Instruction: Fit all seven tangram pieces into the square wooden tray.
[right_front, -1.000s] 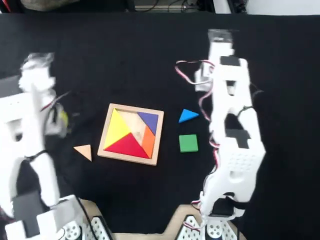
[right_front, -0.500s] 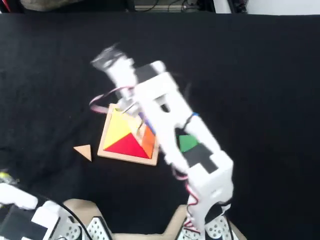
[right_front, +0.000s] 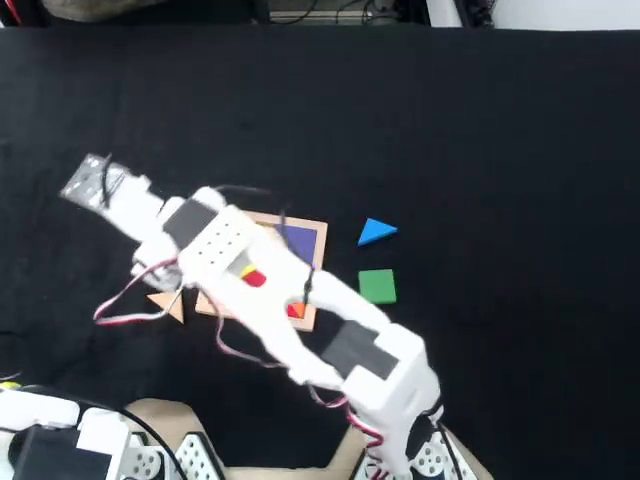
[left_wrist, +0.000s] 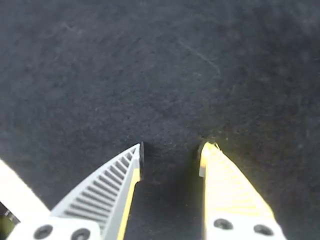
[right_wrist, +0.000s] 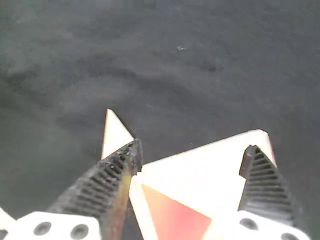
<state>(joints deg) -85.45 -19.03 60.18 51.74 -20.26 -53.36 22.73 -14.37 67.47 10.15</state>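
We find the right gripper (right_wrist: 192, 148) with its dark toothed jaws spread wide and nothing between them. In the high view it (right_front: 92, 183) hangs out past the far-left corner of the square wooden tray (right_front: 322, 250), at the end of the right arm, which stretches slantwise across the tray from its base at the near edge. Under the jaws in the wrist view lie a corner of the tray and a red piece (right_wrist: 170, 212) seated in it.

The relation that counts is with the small tan triangle (right_wrist: 115, 134). It lies flat on the black cloth (right_front: 480, 120), just beside the tray's left edge, and in the wrist view sits just past one fingertip rather than centred in the gap. Its point faces away from the gripper. We judge the jaws must shift sideways before they can straddle it.

The left gripper (left_wrist: 172, 148) is also parted and empty, over bare cloth. Its arm is folded at the near-left corner, so the right gripper looks the nearer to the triangle (right_front: 166, 303).

A violet-blue piece (right_front: 298, 240) and an orange one (right_front: 295, 312) show in the tray. The blue triangle (right_front: 376, 231) and green square (right_front: 377, 286) lie loose to its right, apart from each other
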